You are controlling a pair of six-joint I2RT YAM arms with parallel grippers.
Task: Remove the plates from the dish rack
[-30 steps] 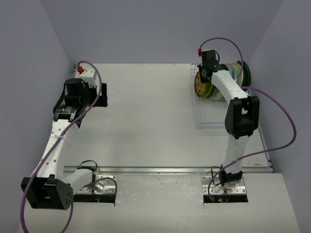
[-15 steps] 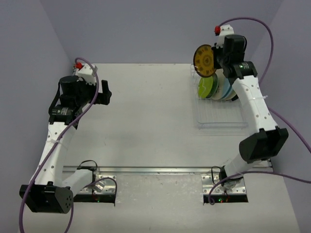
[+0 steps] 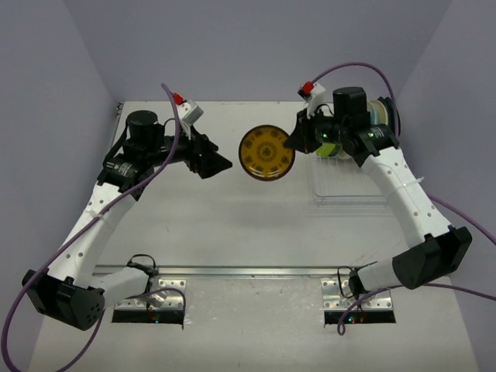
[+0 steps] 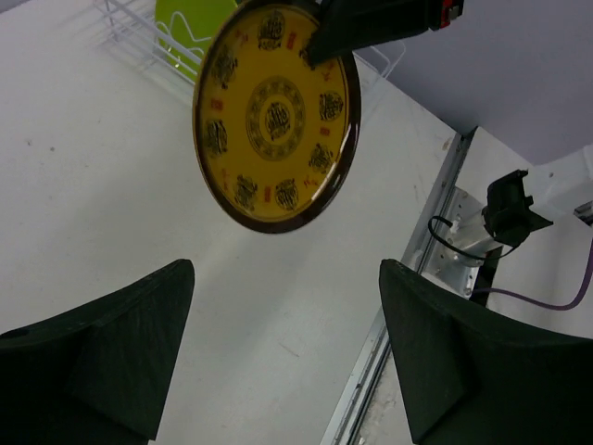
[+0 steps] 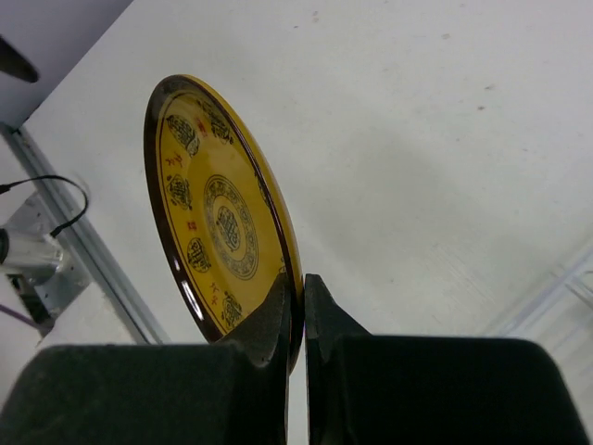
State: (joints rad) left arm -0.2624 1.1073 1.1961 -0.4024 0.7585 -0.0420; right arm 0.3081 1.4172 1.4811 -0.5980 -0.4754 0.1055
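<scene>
My right gripper (image 3: 297, 140) is shut on the rim of a small round yellow plate (image 3: 266, 153) with dark patterns and a dark brown rim. It holds the plate on edge in the air over the middle of the table. In the right wrist view the fingers (image 5: 301, 306) pinch the plate's (image 5: 218, 213) lower rim. My left gripper (image 3: 222, 163) is open and empty, just left of the plate and facing it. In the left wrist view the plate (image 4: 275, 116) hangs beyond the gripper (image 4: 287, 352). The white wire dish rack (image 3: 349, 192) holds a lime-green plate (image 3: 329, 145) and others (image 3: 380, 115).
The rack and the lime-green plate (image 4: 185, 19) show at the top of the left wrist view. A metal rail (image 3: 248, 271) runs along the table's near edge by the arm bases. Walls close in the table at the left, back and right.
</scene>
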